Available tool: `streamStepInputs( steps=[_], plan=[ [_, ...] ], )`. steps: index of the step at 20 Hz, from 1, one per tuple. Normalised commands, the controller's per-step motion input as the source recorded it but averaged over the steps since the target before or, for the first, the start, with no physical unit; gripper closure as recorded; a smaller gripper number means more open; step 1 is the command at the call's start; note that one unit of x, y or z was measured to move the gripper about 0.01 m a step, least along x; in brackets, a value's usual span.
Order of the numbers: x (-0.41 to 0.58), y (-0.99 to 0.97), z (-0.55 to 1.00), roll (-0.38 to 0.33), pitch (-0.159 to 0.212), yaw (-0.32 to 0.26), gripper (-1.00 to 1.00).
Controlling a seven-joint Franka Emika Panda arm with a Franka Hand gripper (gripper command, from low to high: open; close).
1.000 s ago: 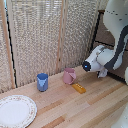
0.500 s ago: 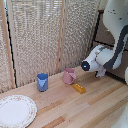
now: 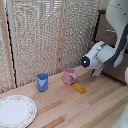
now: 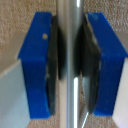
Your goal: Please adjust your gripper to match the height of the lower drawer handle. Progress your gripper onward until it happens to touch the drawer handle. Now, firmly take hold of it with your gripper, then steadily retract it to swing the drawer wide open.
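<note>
**Gripper on handle, pads closed against the bar**

Counts, exterior view: one arm [image 3: 107,52], two cups, one plate [image 3: 15,111], one small orange block [image 3: 79,88], one wooden table [image 3: 95,110], one slatted screen [image 3: 45,35], one dark brown cabinet [image 3: 102,30].

Landmark = pink cup [image 3: 69,76]. Blue cup [image 3: 42,81] stands near it toward the exterior view's left, apart from it. Orange block lies flat on the table just in front of the pink cup, toward the exterior view's right. Plate is well apart from the pink cup, at the front corner on the exterior view's left. Screen stands right behind the cups. Cabinet is behind the arm, well to the exterior view's right of the pink cup; which drawer front is which cannot be told there.

Arm pose: bulky white links come down from the top on the exterior view's right, the forearm bends low over the table, and the wrist end points toward the cabinet. The round dark-lensed end faces the pink cup. The gripper itself is partly visible just below the wrist in this view.

Wrist view: gripper [image 4: 70,65] has two blue fingers [image 4: 37,65], each with a dark pad on its inner face. One silver handle [image 4: 75,30] runs straight through between them. The pads sit tight on both sides of the bar with barely any gap, so the handle is clamped. Brown drawer [image 4: 12,35] front shows blurred behind the fingers.
</note>
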Motion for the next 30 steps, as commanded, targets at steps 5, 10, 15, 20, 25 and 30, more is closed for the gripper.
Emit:
streamStepInputs(
  steps=[5, 10, 15, 20, 25, 30],
  plan=[
    [0.289, 0.73, -0.02, 0.154, -0.095, 0.000, 1.00],
    [0.382, 0.85, -0.04, -0.017, -0.066, 0.000, 1.00],
    [0.521, 0.80, 0.00, -0.043, -0.020, 0.005, 1.00],
    [0.284, 0.75, 0.03, -0.004, 0.000, 0.065, 1.00],
    [-0.040, 0.64, 0.13, 0.000, 0.029, 0.095, 1.00],
    [0.048, 0.28, 0.06, 0.000, 0.006, 0.080, -1.00]
  ],
)
